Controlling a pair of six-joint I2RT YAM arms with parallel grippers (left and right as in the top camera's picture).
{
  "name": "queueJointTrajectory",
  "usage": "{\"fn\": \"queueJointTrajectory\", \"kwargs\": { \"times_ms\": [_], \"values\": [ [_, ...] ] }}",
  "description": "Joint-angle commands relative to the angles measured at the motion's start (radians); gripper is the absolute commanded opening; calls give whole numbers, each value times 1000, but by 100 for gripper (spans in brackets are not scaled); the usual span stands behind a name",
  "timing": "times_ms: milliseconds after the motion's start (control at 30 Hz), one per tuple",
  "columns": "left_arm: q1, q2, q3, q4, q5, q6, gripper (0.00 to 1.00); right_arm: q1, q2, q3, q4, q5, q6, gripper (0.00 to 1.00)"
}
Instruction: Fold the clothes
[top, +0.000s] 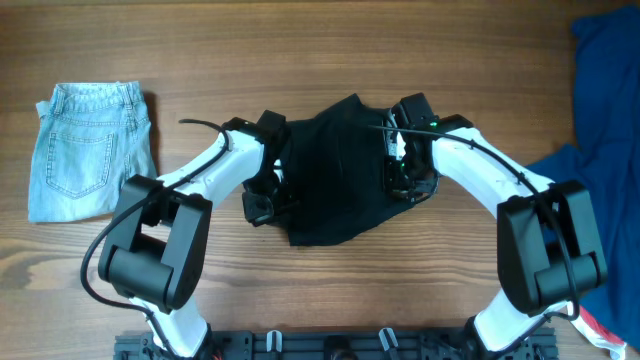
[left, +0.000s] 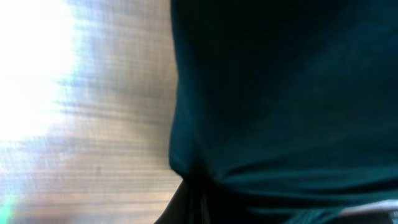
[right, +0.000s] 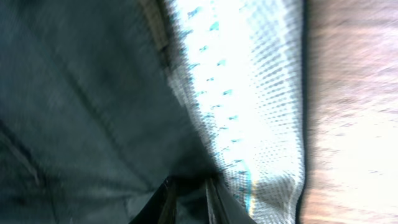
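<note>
Where the clothes (top: 335, 175) lie at the middle of the worktop (top: 300, 50): one black garment, rumpled. Left tool (top: 262, 203) clenched on its left edge; right tool (top: 405, 178) pinching the edge by the whitish waistband (right: 249, 93). Handling: raise both together, keep cloth taut, lay edge squarely over.

Desk (top: 300, 40) is brown wood grain, boards running left-right, evenly lit in the overhead view. Light-blue denim shorts (top: 90, 150) lie flat at far left, back pockets up. Royal-blue fabric (top: 605, 90) is bunched along the right edge and runs out of frame. A black rail (top: 330, 345) sits along the near edge. Left wrist view shows strong glare washing out the wood at left, all blurred.
</note>
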Motion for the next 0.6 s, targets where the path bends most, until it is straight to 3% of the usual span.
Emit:
{"fn": "queueJointTrajectory", "kwargs": {
  "times_ms": [0, 233, 400, 500, 567],
  "values": [
    [-21, 16, -10, -51, 10, 5, 4, -77, 38, -17, 40, 232, 8, 20],
    [-134, -19, -10, -50, 6, 5, 4, -111, 38, 1, 89, 231, 2, 20],
    [-153, -117, -9, -25, -94, 9, 5, -111, 27, 42, 52, 209, 2, 20],
    [-136, -210, 3, -11, -166, 32, 13, -112, -4, 75, 14, 206, 1, 19],
    [-118, -275, 19, -9, -217, 42, 25, -112, -37, 97, -2, 206, 1, 19]
  ]
}}
